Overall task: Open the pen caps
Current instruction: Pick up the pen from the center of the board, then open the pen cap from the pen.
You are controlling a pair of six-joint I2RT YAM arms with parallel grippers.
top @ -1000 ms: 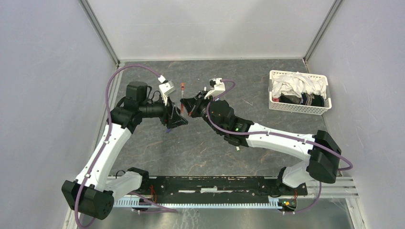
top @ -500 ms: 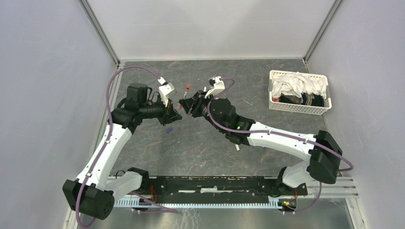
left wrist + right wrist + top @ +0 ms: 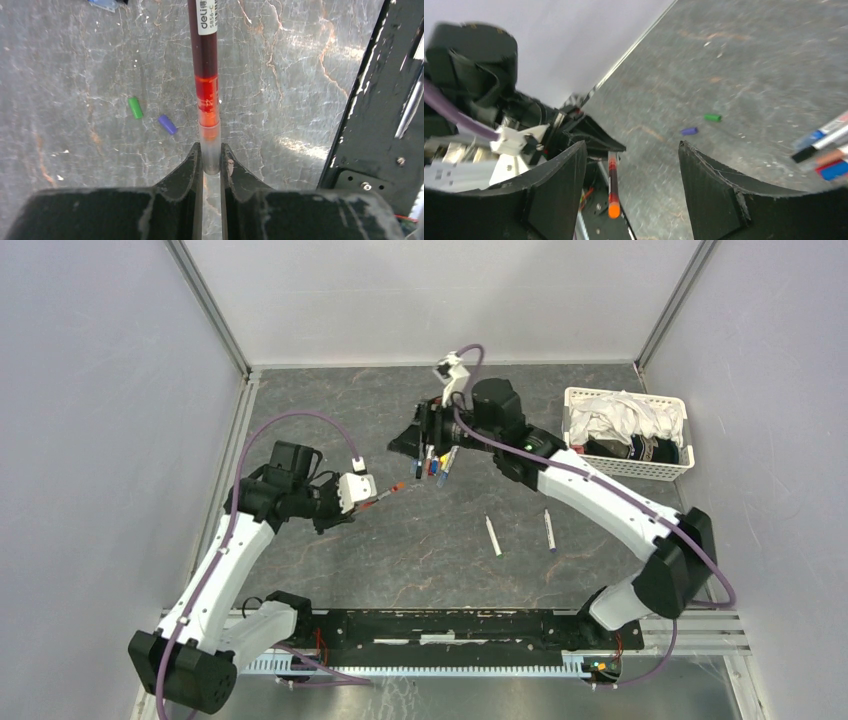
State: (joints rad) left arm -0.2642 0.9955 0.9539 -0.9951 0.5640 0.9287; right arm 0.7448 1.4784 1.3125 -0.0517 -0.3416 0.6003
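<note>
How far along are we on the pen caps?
Done: a green cap and a purple cap lie loose on the table; two pens lie apart. In hand: left fingers clamp a red pen, cap state unclear. Left: the pile of pens by the open right fingers.

1. The top view looks down from high behind the arm bases (image 3: 610, 612) at 6 o'clock, taking in the whole table (image 3: 400, 550).
2. The left wrist view sits close behind the left fingers (image 3: 192, 167), facing down, the red pen (image 3: 207, 90) running to 12 o'clock.
3. The right wrist view looks low across the table between the right fingers (image 3: 714, 190).
4. Both wrist views share the red pen, green cap (image 3: 135, 107) and purple cap (image 3: 167, 124).
</note>
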